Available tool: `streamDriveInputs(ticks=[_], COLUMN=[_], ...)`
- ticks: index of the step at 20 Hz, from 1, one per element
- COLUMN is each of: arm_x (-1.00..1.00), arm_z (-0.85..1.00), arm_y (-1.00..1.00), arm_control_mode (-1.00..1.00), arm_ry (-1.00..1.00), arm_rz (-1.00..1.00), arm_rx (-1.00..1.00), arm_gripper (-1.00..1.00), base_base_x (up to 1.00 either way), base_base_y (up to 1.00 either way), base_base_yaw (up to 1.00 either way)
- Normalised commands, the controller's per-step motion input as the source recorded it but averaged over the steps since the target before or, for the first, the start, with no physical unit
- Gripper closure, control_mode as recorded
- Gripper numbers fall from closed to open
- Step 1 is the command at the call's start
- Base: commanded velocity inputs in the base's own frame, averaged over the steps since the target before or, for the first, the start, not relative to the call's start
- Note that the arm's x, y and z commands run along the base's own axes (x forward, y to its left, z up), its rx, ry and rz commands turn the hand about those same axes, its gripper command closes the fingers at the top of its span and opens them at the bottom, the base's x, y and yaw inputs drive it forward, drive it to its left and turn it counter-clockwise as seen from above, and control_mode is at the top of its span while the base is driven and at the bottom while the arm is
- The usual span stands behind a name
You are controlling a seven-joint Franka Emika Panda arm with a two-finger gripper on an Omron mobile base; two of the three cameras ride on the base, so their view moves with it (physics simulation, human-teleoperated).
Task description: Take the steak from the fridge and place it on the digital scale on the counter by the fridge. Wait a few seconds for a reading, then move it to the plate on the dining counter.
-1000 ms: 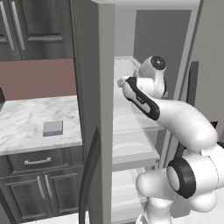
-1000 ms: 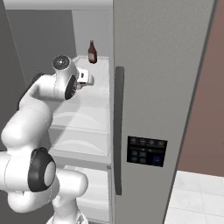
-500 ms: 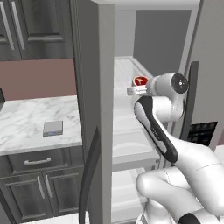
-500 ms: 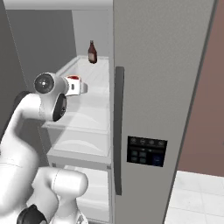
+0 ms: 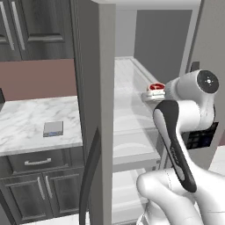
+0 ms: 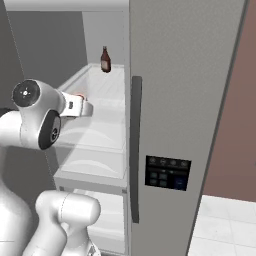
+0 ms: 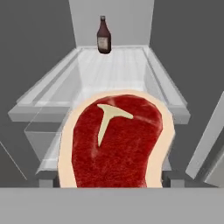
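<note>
- open fridge point(image 6: 175, 100), white shelves, a bottle point(image 7: 103, 35) at the back.
- steak point(image 7: 116, 140) sits at the gripper point(image 5: 151, 92), seemingly pinched; finger state can't be confirmed.
- step: carrying it out; next, swing left to the digital scale point(image 5: 53, 128) on the counter point(image 5: 26, 123).

One steak point(image 7: 116, 140) is seen, red with a tan rim. One dark bottle point(image 7: 103, 35) is counted at the back of a shelf. One fridge point(image 6: 180, 100) is shown, with two long dark door handles point(image 6: 135, 150). One digital scale point(image 5: 53, 128) is counted on one marble counter point(image 5: 26, 123)
</note>
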Motion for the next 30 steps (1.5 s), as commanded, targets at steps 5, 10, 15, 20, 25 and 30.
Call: streamDriveInputs(ticks=[5, 10, 15, 20, 25, 30], arm_x=[-0.99, -0.87, -0.33, -0.13, 0.00, 0.00], arm_z=[-0.13, -0.49, -0.54, -0.13, 0.00, 0.00], arm_y=[-0.02, 0.00, 0.00, 0.00, 0.00, 0.00], arm_control_mode=[-1.00, -1.00, -1.00, 1.00, 1.00, 1.00], arm_ry=[0.22, 0.05, 0.01, 0.01, 0.00, 0.00], arm_rz=[-0.01, 0.00, 0.00, 0.00, 0.00, 0.00], arm_rx=[0.00, 0.00, 0.00, 0.00, 0.00, 0.00], arm_gripper=[1.00, 1.00, 1.00, 1.00, 1.00, 1.00], base_base_x=[0.00, 0.00, 0.00, -0.50, -1.00, -1.00], base_base_y=[0.00, 0.00, 0.00, 0.00, 0.00, 0.16], base_base_yaw=[0.00, 0.00, 0.00, 0.00, -0.01, -0.05])
